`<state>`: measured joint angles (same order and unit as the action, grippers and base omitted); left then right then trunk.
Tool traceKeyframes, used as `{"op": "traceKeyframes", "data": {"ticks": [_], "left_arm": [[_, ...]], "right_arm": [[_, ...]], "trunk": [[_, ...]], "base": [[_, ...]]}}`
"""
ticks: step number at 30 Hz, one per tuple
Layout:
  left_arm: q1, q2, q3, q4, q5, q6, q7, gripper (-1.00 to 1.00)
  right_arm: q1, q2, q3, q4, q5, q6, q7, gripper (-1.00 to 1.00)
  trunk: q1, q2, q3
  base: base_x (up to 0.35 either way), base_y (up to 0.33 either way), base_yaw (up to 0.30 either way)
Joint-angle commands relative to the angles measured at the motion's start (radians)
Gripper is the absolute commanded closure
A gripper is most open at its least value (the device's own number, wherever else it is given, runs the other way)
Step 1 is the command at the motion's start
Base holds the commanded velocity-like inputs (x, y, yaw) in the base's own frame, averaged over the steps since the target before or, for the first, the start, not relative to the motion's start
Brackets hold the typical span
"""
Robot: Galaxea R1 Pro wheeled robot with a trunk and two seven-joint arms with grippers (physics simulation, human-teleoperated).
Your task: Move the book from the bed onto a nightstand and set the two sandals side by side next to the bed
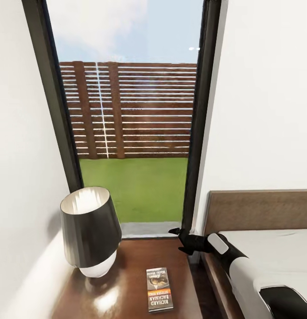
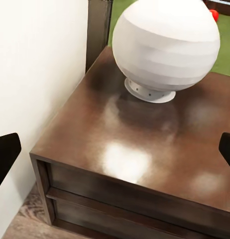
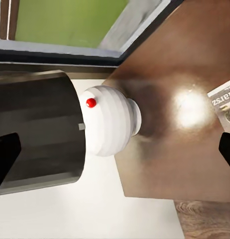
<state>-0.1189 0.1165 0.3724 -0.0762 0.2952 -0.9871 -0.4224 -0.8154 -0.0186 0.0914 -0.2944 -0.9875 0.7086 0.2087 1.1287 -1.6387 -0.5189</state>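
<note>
The book [image 1: 159,290] lies flat on the nightstand [image 1: 126,266], near its front right, with the orange-red band facing me. One corner of the book [image 3: 225,102] also appears in the right wrist view. My right gripper [image 1: 178,240] hovers open and empty above the nightstand's back right corner, beside the bed [image 1: 268,252]. In the right wrist view its fingertips [image 3: 5,157] spread wide around the lamp. My left gripper [image 2: 115,154] is open over the nightstand [image 2: 145,149], holding nothing. The two sandals are out of view.
A lamp with a black shade [image 1: 89,230] and white round base [image 2: 165,45] stands on the nightstand's left half. A white wall runs along the left. A tall dark-framed window [image 1: 131,133] stands behind. The bed's wooden headboard [image 1: 259,210] rises at right.
</note>
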Motion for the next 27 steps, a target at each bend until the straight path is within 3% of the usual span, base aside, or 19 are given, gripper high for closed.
{"op": "traceKeyframes", "data": {"ticks": [1,27], "left_arm": [[-0.001,0.0,0.002,0.001,0.009,-0.001,-0.01,-1.0],[-0.001,0.0,0.001,0.004,0.007,-0.001,-0.011,-1.0]], "right_arm": [[-0.001,-0.001,0.008,0.0,0.001,0.0,0.005,-1.0],[-0.001,-0.002,0.009,0.001,0.001,0.001,0.005,-1.0]], "trunk": [[-0.004,0.007,0.002],[-0.104,0.189,0.084]], "base": [[0.0,0.0,0.0],[0.0,0.0,0.0]]}}
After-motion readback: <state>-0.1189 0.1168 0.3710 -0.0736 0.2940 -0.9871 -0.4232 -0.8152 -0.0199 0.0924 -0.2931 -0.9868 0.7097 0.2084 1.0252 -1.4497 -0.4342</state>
